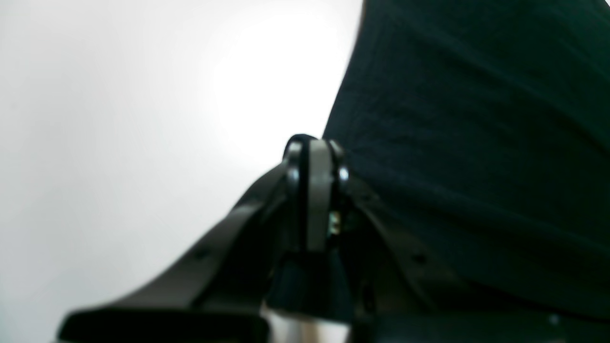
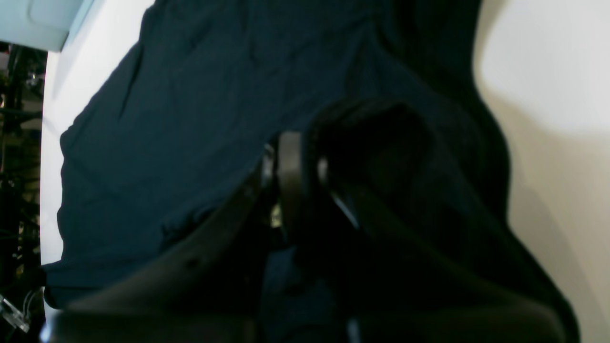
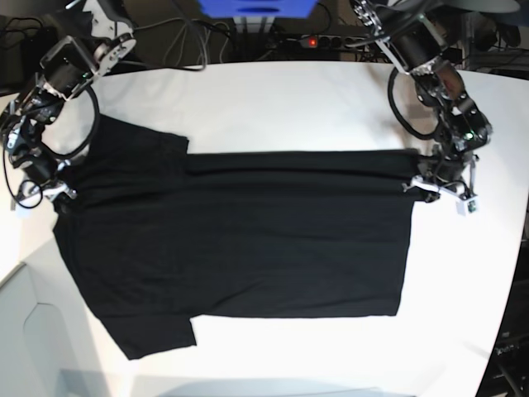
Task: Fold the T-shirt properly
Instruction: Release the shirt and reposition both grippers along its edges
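Base view: black T-shirt lies spread flat on the white desk, plain side up, collar end toward the view's left, hem toward the right. One sleeve sticks out at upper left, the other at lower left. A strip along the far long edge looks already turned over, with a fold line running across just below it.

Left claw sits at the far hem corner on the view's right, jaws closed on the T-shirt edge. Left wrist view backs this: the pads are pressed together with dark cloth beside and under them, and bare desk on the other side.

Right claw is at the collar/shoulder end on the view's left, also closed. In the right wrist view, cloth bunches up around the closed tips, so it looks pinched on the T-shirt there, though the view is dark and blurry.

Likely reason for this hold: the two pinches sit at opposite ends of the same long edge, which keeps that edge taut and straight so it can be carried over in one lengthwise fold without sagging. Fold judged to be early, since most of the shirt lies open.

No print, brand, label or readable writing visible in any view.
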### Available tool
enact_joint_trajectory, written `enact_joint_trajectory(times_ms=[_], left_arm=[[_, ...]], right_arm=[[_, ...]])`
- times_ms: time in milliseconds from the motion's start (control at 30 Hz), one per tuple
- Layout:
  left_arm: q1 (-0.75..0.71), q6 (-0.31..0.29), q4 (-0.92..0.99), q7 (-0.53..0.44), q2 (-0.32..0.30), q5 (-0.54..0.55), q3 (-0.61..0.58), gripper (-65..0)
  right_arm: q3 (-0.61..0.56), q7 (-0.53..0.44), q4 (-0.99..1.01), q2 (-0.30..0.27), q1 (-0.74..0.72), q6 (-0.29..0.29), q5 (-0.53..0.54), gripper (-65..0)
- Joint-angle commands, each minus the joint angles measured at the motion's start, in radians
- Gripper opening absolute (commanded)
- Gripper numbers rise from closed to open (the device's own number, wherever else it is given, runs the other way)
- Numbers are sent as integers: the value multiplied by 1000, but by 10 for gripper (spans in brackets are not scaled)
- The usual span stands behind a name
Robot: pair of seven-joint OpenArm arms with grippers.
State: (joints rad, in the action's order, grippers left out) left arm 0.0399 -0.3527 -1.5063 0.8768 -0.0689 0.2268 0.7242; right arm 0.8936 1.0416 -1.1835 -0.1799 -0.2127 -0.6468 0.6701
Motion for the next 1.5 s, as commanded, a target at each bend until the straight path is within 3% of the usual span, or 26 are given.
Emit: enact_joint_trajectory(times_ms=[0, 233, 300, 433, 500, 567, 833, 1133, 1467], left_arm=[[15, -3, -18, -29, -13, 3, 1, -650], [12, -3, -18, -29, -13, 6, 1, -645], [12, -3, -18, -29, -13, 10, 2, -628], [7, -3, -21, -24, -13, 15, 5, -440], [7, -4, -24, -23, -13, 15, 5, -345], [5, -10, -29, -23, -13, 15, 5, -282], [5, -13, -30, -24, -13, 16, 7, -276], [-7, -13, -32, -29, -13, 16, 7, -276], [-22, -13, -32, -31, -13, 16, 7, -276]], right_arm=[[0, -39, -16, -19, -20, 8, 29, -650], [0, -42, -16, -19, -6, 9, 29, -650], [0, -34, -16, -19, -6, 11, 29, -606], [-1, -31, -16, -19, -4, 12, 29, -406], [-1, -28, -16, -22, -4, 12, 29, -345], [3, -13, -17, -25, -4, 12, 29, -324], [11, -14, -100, -39, 22, 12, 35, -363], [46, -8, -313, -23, 115, 12, 33, -363], [166, 13, -442, 76, 342, 11, 35, -362]])
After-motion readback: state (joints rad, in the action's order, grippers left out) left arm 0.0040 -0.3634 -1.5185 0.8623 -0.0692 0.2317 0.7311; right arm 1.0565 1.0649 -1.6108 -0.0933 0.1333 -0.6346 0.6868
